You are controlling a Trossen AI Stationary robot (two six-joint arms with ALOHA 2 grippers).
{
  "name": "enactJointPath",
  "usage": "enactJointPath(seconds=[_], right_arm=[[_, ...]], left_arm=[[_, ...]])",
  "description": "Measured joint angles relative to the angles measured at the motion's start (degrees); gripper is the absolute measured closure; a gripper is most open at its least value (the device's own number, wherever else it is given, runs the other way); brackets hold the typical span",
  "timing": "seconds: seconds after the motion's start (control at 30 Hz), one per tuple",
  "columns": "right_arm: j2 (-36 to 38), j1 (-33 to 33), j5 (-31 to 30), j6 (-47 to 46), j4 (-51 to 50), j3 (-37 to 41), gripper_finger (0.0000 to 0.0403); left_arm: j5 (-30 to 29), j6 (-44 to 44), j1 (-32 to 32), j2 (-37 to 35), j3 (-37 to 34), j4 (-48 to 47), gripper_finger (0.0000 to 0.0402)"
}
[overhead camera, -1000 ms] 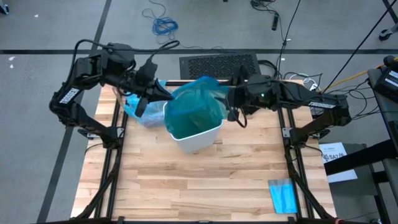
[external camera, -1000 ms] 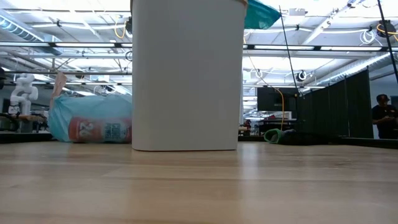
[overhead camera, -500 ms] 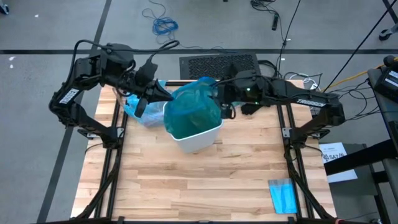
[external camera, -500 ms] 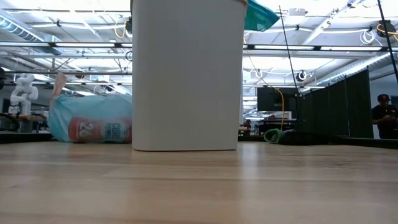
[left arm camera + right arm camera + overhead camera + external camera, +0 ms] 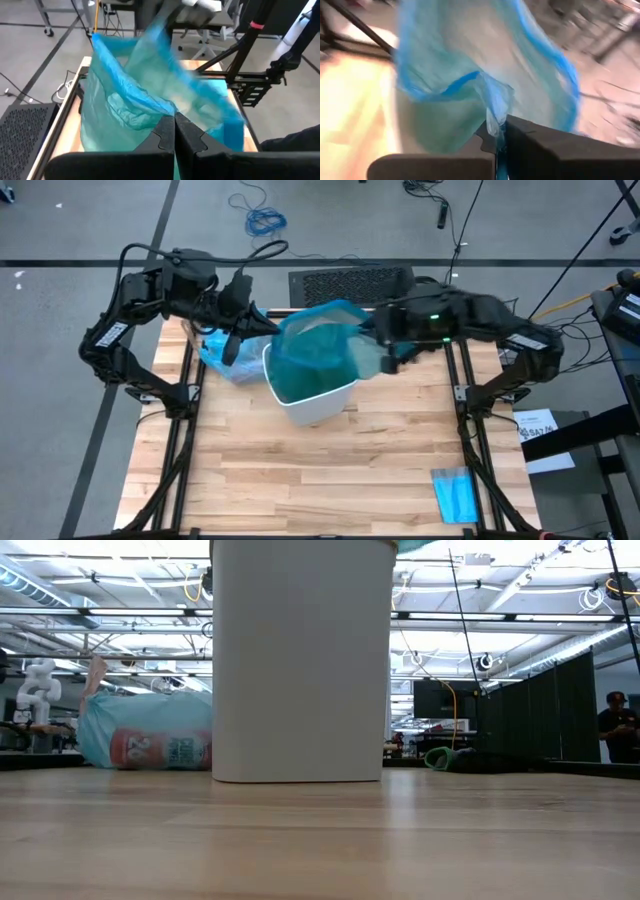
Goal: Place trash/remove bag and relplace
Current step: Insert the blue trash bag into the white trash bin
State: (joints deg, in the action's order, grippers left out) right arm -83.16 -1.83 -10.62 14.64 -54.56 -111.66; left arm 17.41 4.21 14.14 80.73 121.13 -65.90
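Moved: right gripper (image 5: 378,342) has clamped the liner (image 5: 315,350) rim, pulling toward 3 o'clock.
Left gripper (image 5: 262,330): pinched shut on the liner's 9 o'clock edge.
Bin (image 5: 318,402): table centre.
Bagged trash (image 5: 150,735): 10 o'clock, beside bin.

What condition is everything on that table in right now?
Bin: upright, lined with a teal bag.
Teal bag: rim lifted, pinched at both sides.
Left hand: shut on the teal bag.
Right hand: shut on the teal bag.
Full bag: lying left of the bin, bottle inside.
Folded sheet: flat.
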Motion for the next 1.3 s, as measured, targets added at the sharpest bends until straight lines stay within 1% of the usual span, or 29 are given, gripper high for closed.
enactJointPath(seconds=[0.13, 0.23, 0.3, 0.4, 0.5, 0.6, 0.73, 0.77, 0.83, 0.93, 1.1, 1.2, 1.27, 1.3], right_arm=[[-0.2, 1.1, 8.5, -2.6, -1.1, -5.5, 0.0403], [-0.6, 1.3, 11.6, -3.1, 0.2, -6.1, 0.0403], [-1.3, 0.9, 12.5, -3.2, 0.1, -6.1, 0.0403], [-3.0, 0.6, 14.0, -3.5, -1.7, -6.1, 0.0403], [-5.3, 0.7, 16.5, -3.5, -1.9, -6.1, 0.0403], [-7.4, 0.7, 19.1, -3.5, -2.0, -6.1, 0.0403], [-10.0, 0.4, 22.2, -3.1, -0.8, -6.1, 0.0403], [-10.7, 0.3, 23.2, -3.0, -0.4, -6.1, 0.0403], [-11.9, 0.0, 24.8, -3.0, 0.5, -6.1, 0.0403], [-13.1, -0.1, 26.6, -2.9, 1.9, -6.1, 0.0403], [-13.2, -0.4, 27.7, -1.8, 4.9, -6.1, 0.0403], [-12.7, -2.0, 27.7, -1.5, 5.4, -6.8, 0.0403], [-12.7, -3.3, 27.7, -1.3, 5.4, -8.2, 0.0403], [-12.6, -4.0, 28.1, -1.4, 5.5, -8.7, 0.0403]], left_arm=[[0.5, -0.3, 0.1, 0.0, -5.0, 6.1, 0.0402], [2.2, -1.3, 0.1, -0.8, -10.7, 11.8, 0.0402], [2.2, -3.1, 0.1, -2.1, -14.8, 13.1, 0.0402], [1.9, -5.8, 0.1, -5.0, -20.7, 12.9, 0.0402], [0.3, -8.5, 0.1, -8.0, -24.0, 12.5, 0.0402], [-3.7, -9.8, 0.1, -11.4, -24.4, 10.3, 0.0402], [-10.4, -10.7, 0.1, -14.9, -24.3, 2.8, 0.0402], [-11.2, -11.4, 0.1, -15.2, -24.4, 1.0, 0.0402], [-11.2, -12.4, 0.1, -15.8, -25.1, 1.1, 0.0402], [-9.5, -12.9, -0.6, -16.2, -27.4, 5.3, 0.0402], [-8.6, -13.1, -1.5, -15.6, -34.8, 16.0, 0.0402], [-7.8, -14.2, -1.5, -15.0, -38.9, 21.7, 0.0402], [-7.7, -14.4, -1.5, -15.1, -40.3, 25.1, 0.0402], [-7.7, -14.4, -1.5, -15.1, -40.7, 25.3, 0.0402]])
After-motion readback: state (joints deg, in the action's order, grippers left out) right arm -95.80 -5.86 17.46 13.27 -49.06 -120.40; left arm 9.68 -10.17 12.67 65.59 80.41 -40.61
